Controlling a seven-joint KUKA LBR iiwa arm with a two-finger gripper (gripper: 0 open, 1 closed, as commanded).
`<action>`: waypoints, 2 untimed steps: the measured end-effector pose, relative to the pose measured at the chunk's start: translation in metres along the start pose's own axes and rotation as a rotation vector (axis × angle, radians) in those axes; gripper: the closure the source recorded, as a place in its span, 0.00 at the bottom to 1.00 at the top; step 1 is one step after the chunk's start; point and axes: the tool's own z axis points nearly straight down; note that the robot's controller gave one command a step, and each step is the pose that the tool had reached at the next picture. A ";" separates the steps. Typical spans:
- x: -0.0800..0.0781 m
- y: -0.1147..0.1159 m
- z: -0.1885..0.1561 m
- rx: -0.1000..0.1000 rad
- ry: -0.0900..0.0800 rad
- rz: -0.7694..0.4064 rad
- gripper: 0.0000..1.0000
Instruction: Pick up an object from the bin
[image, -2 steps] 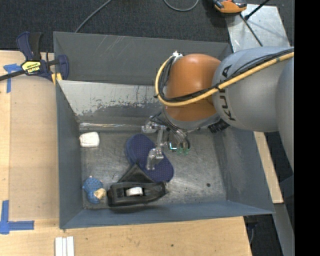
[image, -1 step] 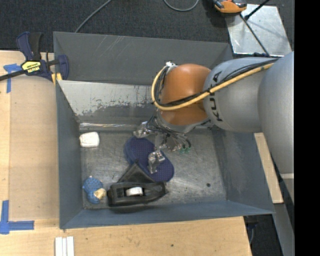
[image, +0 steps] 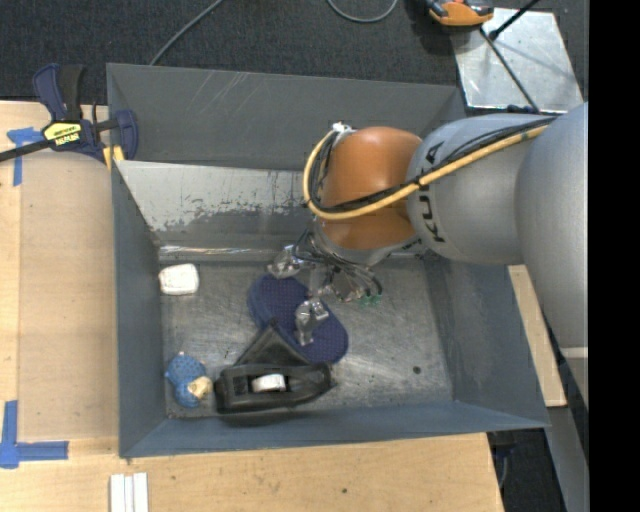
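Step 1, approach | gripper (image: 300, 290) fingers spread apart, nothing gripped | dark-blue flat pad (image: 335, 345) lies beneath them | next: lower, close.

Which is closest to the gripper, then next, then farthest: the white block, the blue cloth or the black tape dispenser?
1. Blue cloth: mid-bin, right under the gripper.
2. Tape dispenser: lower in the view, by the bin's bottom wall.
3. White block: far off at the bin's left side.

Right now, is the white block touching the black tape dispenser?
No, the white block lies alone by the left wall of the bin, clearly apart from the black tape dispenser at the front.
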 end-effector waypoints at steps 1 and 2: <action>0.010 -0.009 -0.112 0.009 -0.006 0.007 1.00; 0.003 -0.014 -0.167 0.009 -0.005 0.016 1.00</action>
